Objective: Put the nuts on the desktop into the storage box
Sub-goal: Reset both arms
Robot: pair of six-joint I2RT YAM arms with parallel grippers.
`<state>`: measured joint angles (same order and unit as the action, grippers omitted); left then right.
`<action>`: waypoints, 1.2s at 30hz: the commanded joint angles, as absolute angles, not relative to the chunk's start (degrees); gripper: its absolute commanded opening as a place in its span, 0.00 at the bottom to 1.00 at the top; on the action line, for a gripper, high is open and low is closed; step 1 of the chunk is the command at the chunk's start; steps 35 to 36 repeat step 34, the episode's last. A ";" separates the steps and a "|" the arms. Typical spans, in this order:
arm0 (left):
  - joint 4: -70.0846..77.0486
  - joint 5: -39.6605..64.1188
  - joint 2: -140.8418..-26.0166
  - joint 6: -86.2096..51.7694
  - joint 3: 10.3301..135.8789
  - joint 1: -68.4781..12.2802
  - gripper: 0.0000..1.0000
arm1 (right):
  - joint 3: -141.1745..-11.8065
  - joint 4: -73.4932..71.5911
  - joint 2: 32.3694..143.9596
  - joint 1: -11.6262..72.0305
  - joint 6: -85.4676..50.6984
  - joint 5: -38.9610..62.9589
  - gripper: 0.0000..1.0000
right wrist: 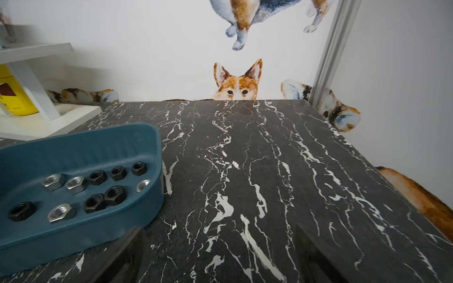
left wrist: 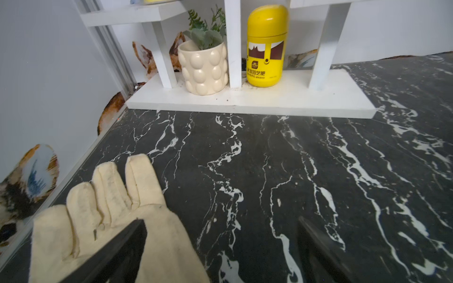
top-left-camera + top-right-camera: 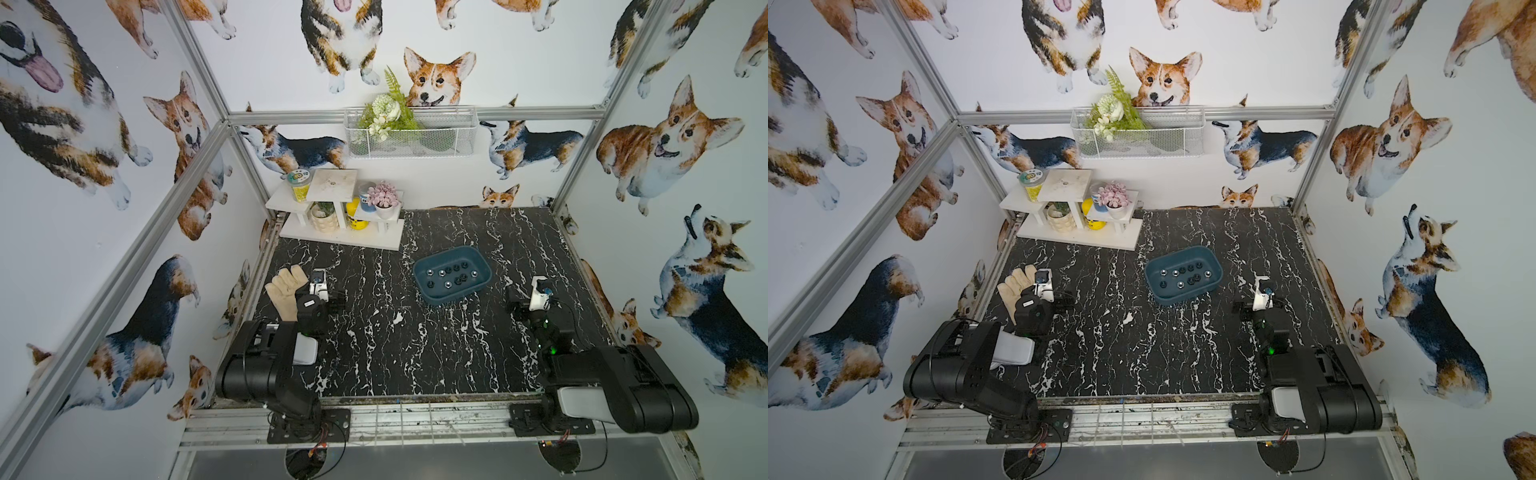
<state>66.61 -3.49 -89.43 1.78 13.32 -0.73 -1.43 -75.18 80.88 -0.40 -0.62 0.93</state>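
Nuts [image 1: 93,191]: ten count, four silver and six black, all lying flat on the floor of the storage box [image 1: 73,235], in two loose rows. Two of the black ones touch.

Far left, near side: cream glove [image 2: 103,215] flat on the desktop [image 3: 395,340], fingers pointing to the far wall. Left gripper [image 2: 220,220] is just right of it, jaws spread wide, nothing between them. One finger [image 2: 122,247] overlaps the glove in the wrist view; contact unclear.

Far left corner: white stepped shelf [image 3: 345,239] with a cream bubble pot [image 2: 204,71] and a yellow bottle [image 2: 266,49] on its base.

Centre-right: the storage box in both top views [image 3: 457,296] [image 3: 1187,296], sitting on the desktop, turned at a slight angle.

Right, near side: right gripper [image 1: 217,227], jaws wide apart, holding nothing, low over bare desktop, just right of the box and apart from it.
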 commanded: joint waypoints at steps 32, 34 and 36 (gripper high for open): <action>68.42 -2.35 -89.65 0.09 15.40 -0.42 1.00 | -8.64 -71.85 83.24 -1.40 -1.06 2.77 1.00; 68.34 -2.31 -89.63 0.09 15.39 -0.40 1.00 | -8.01 -72.00 82.50 -1.38 -0.84 2.41 1.00; 68.34 -2.31 -89.63 0.09 15.39 -0.40 1.00 | -8.01 -72.00 82.50 -1.38 -0.84 2.41 1.00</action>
